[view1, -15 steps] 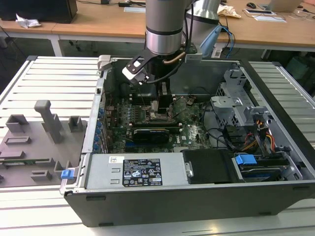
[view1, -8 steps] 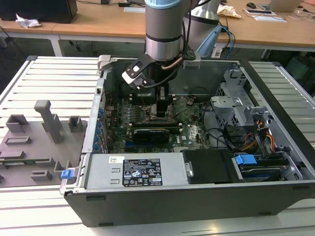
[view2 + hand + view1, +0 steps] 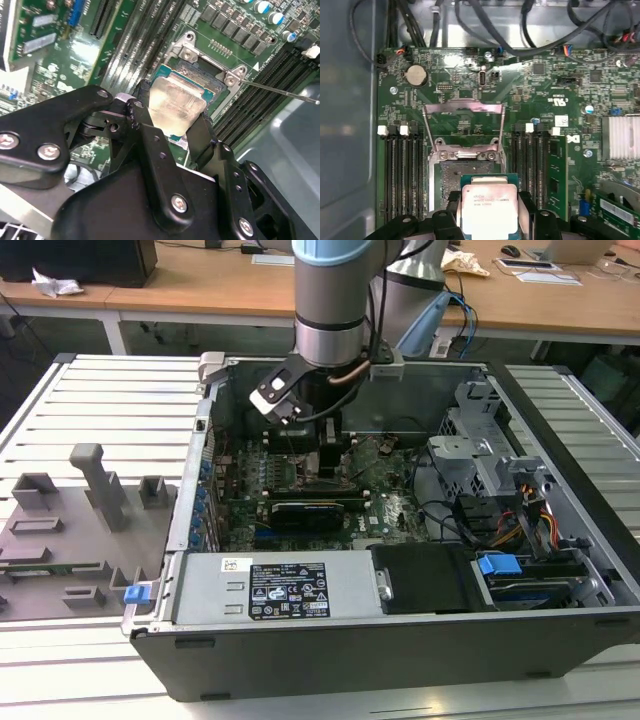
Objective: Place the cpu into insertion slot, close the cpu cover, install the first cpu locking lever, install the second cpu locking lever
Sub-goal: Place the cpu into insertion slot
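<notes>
Scene: an open computer case [image 3: 400,640] lies flat on a slatted metal counter [image 3: 100,390], its green motherboard [image 3: 390,502] facing up.
Arm: a grey and pale-blue robot arm [image 3: 330,300] reaches straight down into the case.
Gripper: in both wrist views the black gripper [image 3: 172,114] is clamped on the cpu – one finger against each of two opposite edges.
Cpu: the cpu [image 3: 489,212], silver top upward, is held over the middle of the insertion slot; I cannot tell whether they touch.
Insertion slot: the insertion slot [image 3: 455,175] is a dark square socket between rows of memory slots [image 3: 402,170], with most of its centre hidden by the cpu.
Cpu cover: the cpu cover [image 3: 463,104], a silver frame, stands swung open beyond the slot.
Lever: a thin metal lever [image 3: 280,92] juts sideways from a socket corner.
Aside: a grey fixture plate [image 3: 70,530] lies on the counter, at the exterior view's left.
</notes>
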Robot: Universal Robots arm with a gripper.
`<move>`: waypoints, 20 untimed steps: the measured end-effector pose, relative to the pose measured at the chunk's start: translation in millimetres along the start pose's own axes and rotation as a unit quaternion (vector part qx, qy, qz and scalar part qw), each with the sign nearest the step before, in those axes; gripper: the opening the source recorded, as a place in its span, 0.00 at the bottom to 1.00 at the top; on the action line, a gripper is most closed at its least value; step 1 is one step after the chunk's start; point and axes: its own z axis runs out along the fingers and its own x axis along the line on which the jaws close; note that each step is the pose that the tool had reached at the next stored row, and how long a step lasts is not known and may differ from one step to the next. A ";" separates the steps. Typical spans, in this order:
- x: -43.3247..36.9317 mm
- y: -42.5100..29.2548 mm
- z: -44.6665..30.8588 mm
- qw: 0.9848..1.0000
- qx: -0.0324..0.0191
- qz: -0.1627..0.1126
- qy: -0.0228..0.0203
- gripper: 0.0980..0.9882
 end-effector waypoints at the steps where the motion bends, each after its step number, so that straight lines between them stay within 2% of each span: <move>1: 6.5 -0.4 6.8 1.000 0.001 0.000 0.000 0.49; 2: 12.8 -0.4 15.0 1.000 0.003 0.000 0.000 0.49; 3: 14.6 1.1 20.0 1.000 0.006 0.001 -0.001 0.49; 4: 14.6 1.4 21.2 1.000 0.006 0.002 -0.001 0.49; 8: 14.7 1.3 25.1 1.000 0.006 0.002 -0.001 0.49; 20: 16.4 2.3 29.0 1.000 0.006 0.003 -0.001 0.49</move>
